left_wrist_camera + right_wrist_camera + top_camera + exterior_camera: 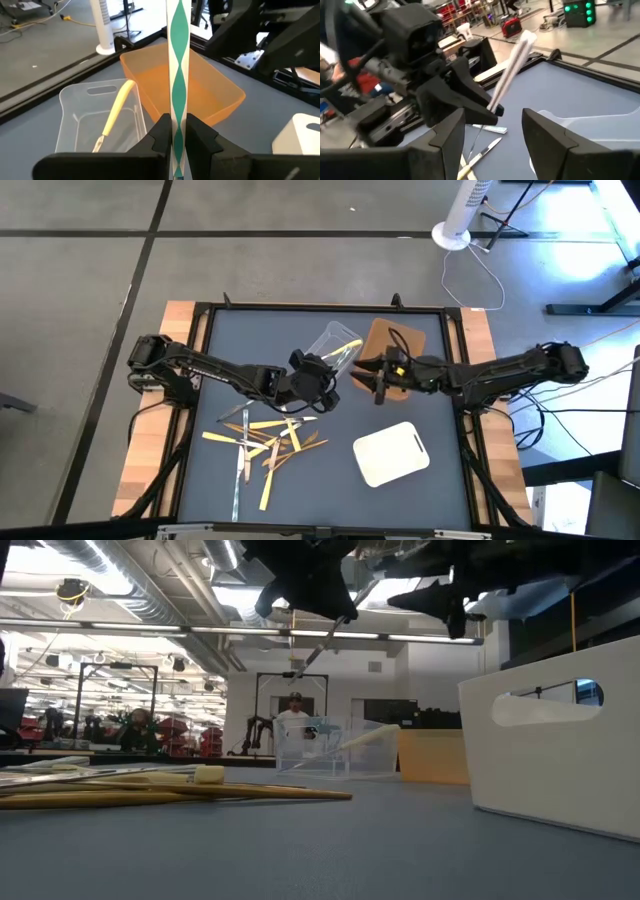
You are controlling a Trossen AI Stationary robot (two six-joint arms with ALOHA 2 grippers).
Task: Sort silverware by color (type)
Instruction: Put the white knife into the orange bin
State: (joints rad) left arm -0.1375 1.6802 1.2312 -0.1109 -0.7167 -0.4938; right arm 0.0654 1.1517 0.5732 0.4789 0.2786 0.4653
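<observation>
- My left gripper (176,142) has its jaws clamped on a white-and-green utensil (175,60); my right gripper (492,127) stands half open, empty.
- Lower left in the high view, the pile of silverware (262,442) lies unsorted.
- Beyond, centre frame, one yellow piece (116,112) lies in the clear tub (82,107); I judge most sorting remains.

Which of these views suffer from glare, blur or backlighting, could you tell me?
Low view: the pale utensils nearest the lens are soft, and the arms overhead are dark silhouettes against bright ceiling lights. Right wrist view: the left claw and its shiny utensil are blurred. High view: sunlight washes out the floor at the top right.
</observation>
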